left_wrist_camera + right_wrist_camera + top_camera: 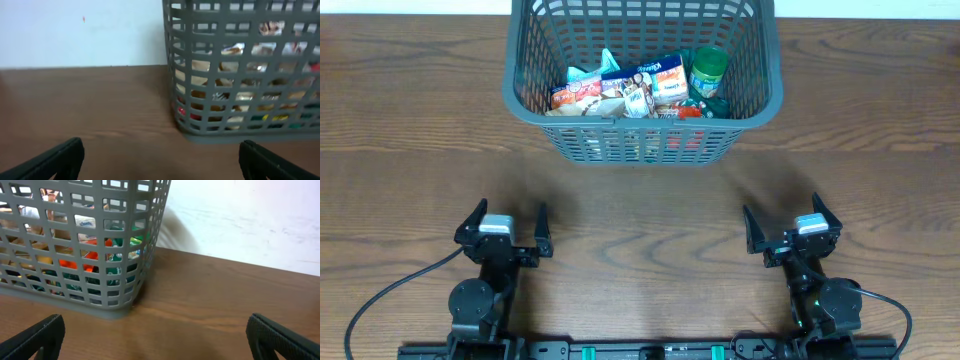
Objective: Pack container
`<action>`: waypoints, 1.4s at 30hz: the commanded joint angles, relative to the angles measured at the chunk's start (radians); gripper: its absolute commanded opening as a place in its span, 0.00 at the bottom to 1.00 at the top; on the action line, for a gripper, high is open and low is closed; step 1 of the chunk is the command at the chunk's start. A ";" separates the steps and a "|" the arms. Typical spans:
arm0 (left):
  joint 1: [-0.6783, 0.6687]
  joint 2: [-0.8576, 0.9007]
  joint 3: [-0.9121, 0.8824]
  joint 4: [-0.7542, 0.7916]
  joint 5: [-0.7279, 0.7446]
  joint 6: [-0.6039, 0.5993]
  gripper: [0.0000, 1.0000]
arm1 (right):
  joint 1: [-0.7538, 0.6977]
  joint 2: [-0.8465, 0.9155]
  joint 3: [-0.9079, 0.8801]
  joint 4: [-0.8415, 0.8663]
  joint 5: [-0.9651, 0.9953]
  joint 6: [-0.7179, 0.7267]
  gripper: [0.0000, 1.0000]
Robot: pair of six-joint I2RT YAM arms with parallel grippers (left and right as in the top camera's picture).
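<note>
The container [640, 118], a large dark grey lattice basket, stands at the far middle of the wooden table. Inside lie several snack packets [620, 95] and a green-lidded jar [708, 70]. It also shows in the left wrist view [240, 75] and in the right wrist view [75, 245], with colourful items behind its slots. My left gripper [507, 228] is open and empty near the table's front left [160, 160]. My right gripper [783, 228] is open and empty near the front right [157, 337]. Both are well short of the container.
Bare brown wood table [640, 210] lies between the grippers and the container. A pale wall [80, 30] rises behind the table's far edge. Cables [380, 300] trail from the grippers towards the front.
</note>
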State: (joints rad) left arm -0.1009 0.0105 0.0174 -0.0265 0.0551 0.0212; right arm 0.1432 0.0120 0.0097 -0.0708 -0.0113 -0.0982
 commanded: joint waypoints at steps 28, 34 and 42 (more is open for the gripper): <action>0.002 0.033 -0.013 -0.040 0.008 -0.225 0.98 | -0.002 -0.006 -0.004 -0.003 0.003 0.000 0.99; 0.002 0.033 -0.013 -0.040 0.008 -0.226 0.98 | -0.002 -0.006 -0.004 -0.003 0.003 0.000 0.99; 0.002 0.033 -0.013 -0.040 0.008 -0.225 0.99 | -0.002 -0.006 -0.004 -0.003 0.003 0.000 0.99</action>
State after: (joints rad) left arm -0.1009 0.0395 0.0174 -0.0265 0.0563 -0.1913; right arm 0.1432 0.0120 0.0097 -0.0708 -0.0109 -0.0986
